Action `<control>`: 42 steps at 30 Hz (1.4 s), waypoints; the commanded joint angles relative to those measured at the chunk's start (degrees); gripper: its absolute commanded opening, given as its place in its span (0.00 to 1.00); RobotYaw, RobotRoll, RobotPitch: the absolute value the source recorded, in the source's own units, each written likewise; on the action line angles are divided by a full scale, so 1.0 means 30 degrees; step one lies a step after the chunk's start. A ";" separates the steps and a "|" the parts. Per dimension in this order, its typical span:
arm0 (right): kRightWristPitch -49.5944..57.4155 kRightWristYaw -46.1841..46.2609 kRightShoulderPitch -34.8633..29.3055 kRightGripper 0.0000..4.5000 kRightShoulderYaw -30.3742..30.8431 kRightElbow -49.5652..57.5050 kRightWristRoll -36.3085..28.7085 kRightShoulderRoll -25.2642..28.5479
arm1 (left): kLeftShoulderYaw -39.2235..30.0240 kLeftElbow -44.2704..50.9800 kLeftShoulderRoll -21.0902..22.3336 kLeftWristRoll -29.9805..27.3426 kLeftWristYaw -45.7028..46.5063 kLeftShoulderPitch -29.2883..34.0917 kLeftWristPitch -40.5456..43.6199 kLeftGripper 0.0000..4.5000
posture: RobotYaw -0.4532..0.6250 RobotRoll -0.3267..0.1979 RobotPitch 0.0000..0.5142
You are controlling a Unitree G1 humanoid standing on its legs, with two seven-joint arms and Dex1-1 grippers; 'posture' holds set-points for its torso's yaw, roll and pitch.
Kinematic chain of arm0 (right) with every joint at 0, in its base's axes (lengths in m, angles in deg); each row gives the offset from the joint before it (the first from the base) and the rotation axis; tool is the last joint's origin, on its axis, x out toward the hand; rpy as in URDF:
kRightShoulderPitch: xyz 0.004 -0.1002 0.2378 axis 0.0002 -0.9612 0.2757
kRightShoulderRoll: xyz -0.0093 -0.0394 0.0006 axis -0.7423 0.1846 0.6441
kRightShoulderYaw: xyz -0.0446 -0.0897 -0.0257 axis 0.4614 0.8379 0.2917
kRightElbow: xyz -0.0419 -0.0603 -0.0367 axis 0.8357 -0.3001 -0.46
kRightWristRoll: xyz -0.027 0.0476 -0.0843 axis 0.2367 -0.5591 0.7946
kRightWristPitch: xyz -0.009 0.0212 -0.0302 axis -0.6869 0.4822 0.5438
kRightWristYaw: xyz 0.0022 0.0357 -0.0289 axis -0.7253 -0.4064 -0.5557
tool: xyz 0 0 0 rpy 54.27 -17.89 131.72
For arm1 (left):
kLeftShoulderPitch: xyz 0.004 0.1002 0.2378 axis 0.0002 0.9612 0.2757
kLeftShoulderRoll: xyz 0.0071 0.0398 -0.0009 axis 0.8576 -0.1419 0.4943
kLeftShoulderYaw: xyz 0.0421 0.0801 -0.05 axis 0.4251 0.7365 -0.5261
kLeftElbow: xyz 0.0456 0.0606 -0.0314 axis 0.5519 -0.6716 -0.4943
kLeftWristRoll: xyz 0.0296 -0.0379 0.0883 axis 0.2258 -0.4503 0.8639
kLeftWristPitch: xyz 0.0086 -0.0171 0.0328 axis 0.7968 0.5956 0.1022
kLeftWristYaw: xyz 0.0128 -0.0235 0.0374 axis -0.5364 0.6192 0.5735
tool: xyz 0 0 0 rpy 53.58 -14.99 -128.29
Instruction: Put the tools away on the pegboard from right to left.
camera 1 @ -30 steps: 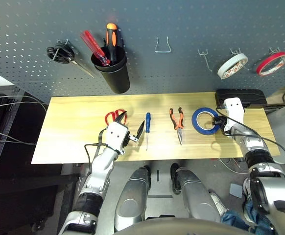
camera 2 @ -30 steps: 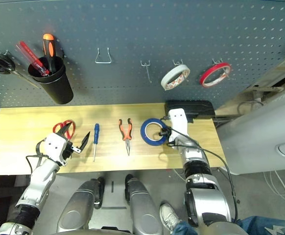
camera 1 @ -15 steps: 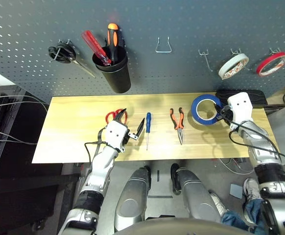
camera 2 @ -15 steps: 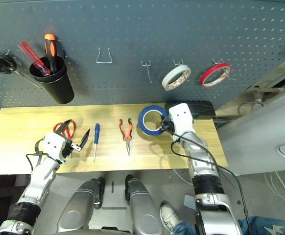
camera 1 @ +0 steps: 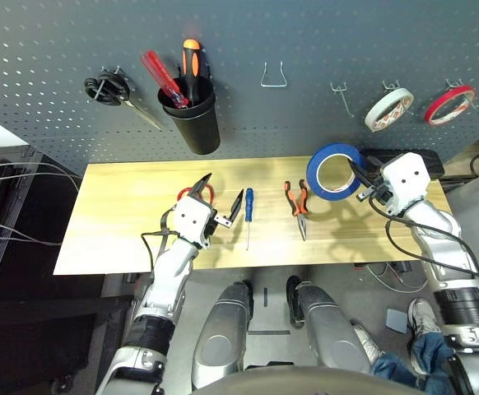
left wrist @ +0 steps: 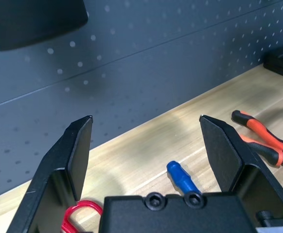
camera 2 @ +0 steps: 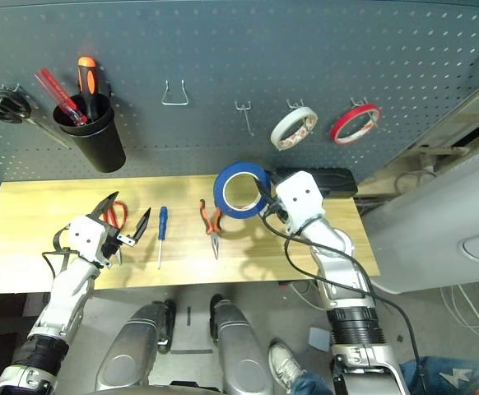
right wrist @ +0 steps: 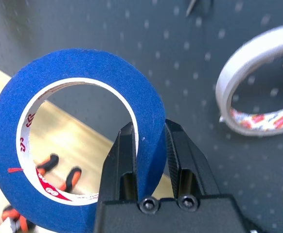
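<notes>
here the right gripper [right wrist: 149,145] pinches the rim of the blue tape roll [camera 1: 332,171], holding it upright above the table [camera 1: 124,234], in front of the pegboard [camera 1: 305,41] and below its hooks. the left gripper [camera 1: 220,204] hangs over the table with fingers spread wide and nothing between them, just beside the red-handled scissors [camera 1: 192,193]. the screwdriver [camera 1: 248,216] and pliers [camera 1: 298,206] lie flat on the wood between the arms.

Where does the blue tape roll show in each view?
Left eye: blue tape roll held above the table's right part.
Right eye: centre, by the pliers.
Left wrist: not in it.
Right wrist: clamped in the right gripper.
Shared landmark: the white tape roll on the pegboard.
</notes>
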 commanded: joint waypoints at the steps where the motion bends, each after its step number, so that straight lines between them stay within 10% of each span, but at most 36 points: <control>1: -0.0725 0.0286 0.0202 0.16 -0.0232 0.0214 -0.0245 -0.0242 | -0.0025 -0.0233 -0.0053 0.0012 -0.0117 0.0230 -0.0040 1.00 | 0.48 0.62 0.46; 42: -0.1976 0.4158 0.2838 0.16 -0.0996 -0.0818 0.1662 -0.0201 | 0.0061 -0.0484 -0.0102 0.0006 -0.0376 -0.0292 -0.0198 1.00 | 0.48 0.62 0.48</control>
